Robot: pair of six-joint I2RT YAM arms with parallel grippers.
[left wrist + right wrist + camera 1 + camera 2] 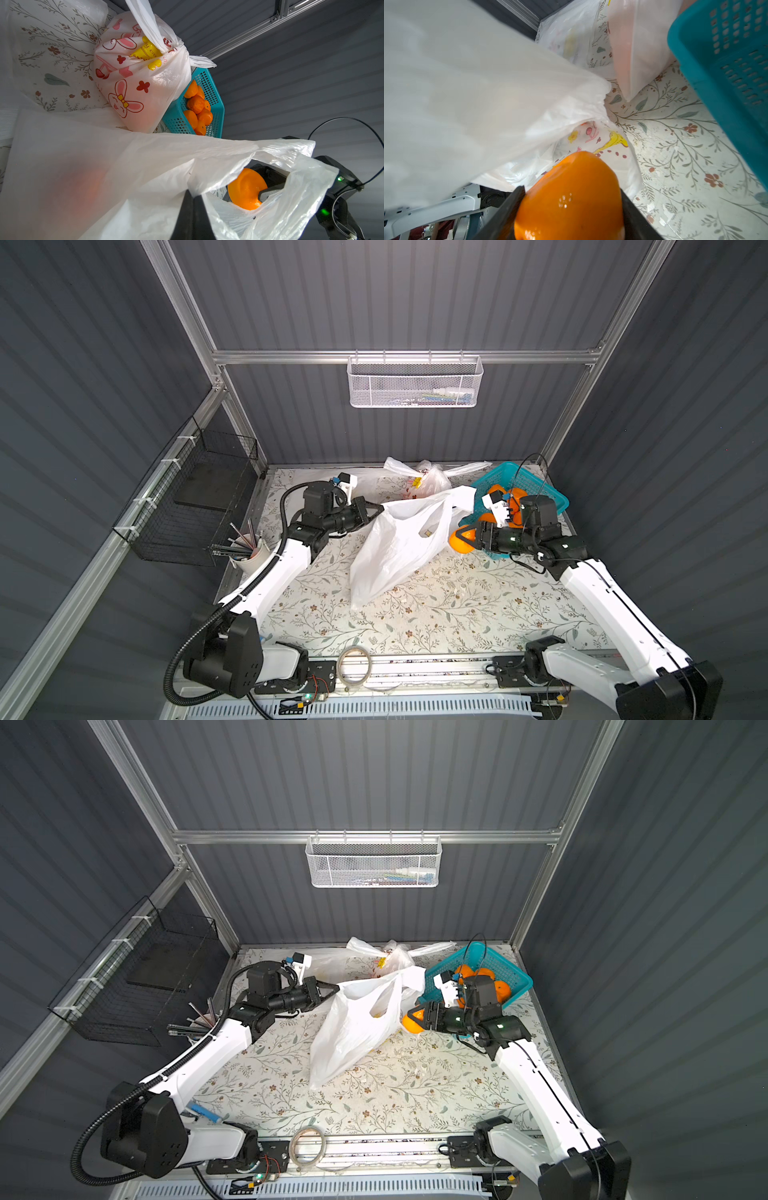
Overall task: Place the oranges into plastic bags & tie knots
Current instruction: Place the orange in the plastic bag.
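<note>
An open white plastic bag (399,547) (353,1027) lies mid-table. My left gripper (380,508) (192,199) is shut on its rim and holds the mouth up. My right gripper (462,538) (571,190) is shut on one orange (456,545) (245,189) (571,197) right at the bag's mouth. More oranges (196,104) (494,988) sit in the teal basket (536,485) (209,83) behind the right arm. A bunny-printed bag (141,83) (428,483) stands at the back, its knot (166,48) on top.
A white cup of pens (249,549) stands at the left table edge beside a black wire basket (195,497). A tape roll (353,664) lies on the front rail. A white mesh basket (415,381) hangs on the back wall.
</note>
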